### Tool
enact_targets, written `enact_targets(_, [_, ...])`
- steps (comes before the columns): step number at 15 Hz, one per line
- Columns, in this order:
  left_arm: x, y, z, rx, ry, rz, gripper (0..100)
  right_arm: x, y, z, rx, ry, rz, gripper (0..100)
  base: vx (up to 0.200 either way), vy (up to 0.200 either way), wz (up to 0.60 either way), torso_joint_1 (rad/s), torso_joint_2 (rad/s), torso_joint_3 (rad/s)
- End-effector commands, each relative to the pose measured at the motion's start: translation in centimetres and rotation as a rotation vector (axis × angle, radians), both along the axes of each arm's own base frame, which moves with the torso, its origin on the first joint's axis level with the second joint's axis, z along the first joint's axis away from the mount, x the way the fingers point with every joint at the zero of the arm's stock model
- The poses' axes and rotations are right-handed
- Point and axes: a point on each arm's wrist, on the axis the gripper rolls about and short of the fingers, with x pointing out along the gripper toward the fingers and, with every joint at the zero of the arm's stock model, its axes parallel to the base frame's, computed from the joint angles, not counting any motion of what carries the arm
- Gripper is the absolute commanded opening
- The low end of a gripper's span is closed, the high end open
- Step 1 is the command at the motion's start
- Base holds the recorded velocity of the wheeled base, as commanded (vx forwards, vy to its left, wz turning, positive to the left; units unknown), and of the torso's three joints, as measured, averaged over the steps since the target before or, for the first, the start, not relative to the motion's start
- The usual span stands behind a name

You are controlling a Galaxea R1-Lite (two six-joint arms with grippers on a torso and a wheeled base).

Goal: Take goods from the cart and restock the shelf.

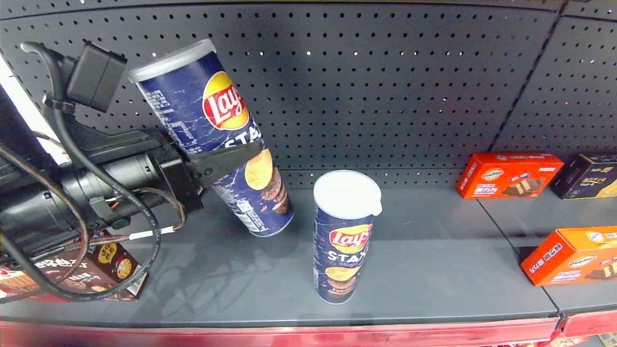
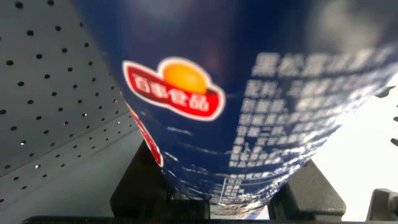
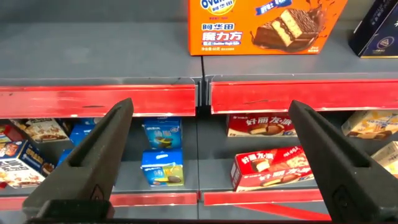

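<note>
Evenly lit shelf (image 1: 434, 260) under overhead light, soft shadows cast beneath the tilted can (image 1: 212, 135), pegboard (image 1: 385, 86) bowed by wide-angle distortion at head view's edges, can blurred in left wrist view, white glare blown out beside it

Blue chip can (image 1: 202, 103) held tilted over shelf (image 1: 434, 260); second can (image 1: 343, 241) upright beside.

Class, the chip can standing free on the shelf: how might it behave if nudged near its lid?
The standing can is tall on a narrow base, so it would probably tip. Being round, it might then roll along the flat shelf.
</note>
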Motion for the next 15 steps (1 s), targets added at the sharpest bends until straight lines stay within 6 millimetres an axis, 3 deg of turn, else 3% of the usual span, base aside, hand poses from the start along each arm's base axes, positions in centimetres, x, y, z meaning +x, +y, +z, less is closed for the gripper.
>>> enact_targets(1, [2.5,0.4,-0.8,0.038,0.015,0.052,0,0.0,0.0,0.0,-0.001,0.0,0.0,100,0.0,0.0,0.0,0.0,0.0,0.0])
enact_targets(3, [4.5,0.3,-2.0,0.101,0.015,0.079,0,0.0,0.0,0.0,-0.001,0.002,0.0,100,0.0,0.0,0.0,0.0,0.0,0.0])
enact_targets(5, [6.0,-1.6,-2.4,0.138,0.017,0.028,0,0.0,0.0,0.0,-0.001,0.0,0.0,100,0.0,0.0,0.0,0.0,0.0,0.0])
enact_targets(10, [7.3,-3.5,-3.3,0.232,0.027,-0.037,0,0.0,0.0,0.0,-0.001,0.0,0.0,100,0.0,0.0,0.0,0.0,0.0,0.0])
enact_targets(15, [10.1,-5.7,-3.7,0.253,-0.012,-0.069,0,0.0,0.0,0.0,-0.001,0.0,0.0,100,0.0,0.0,0.0,0.0,0.0,0.0])
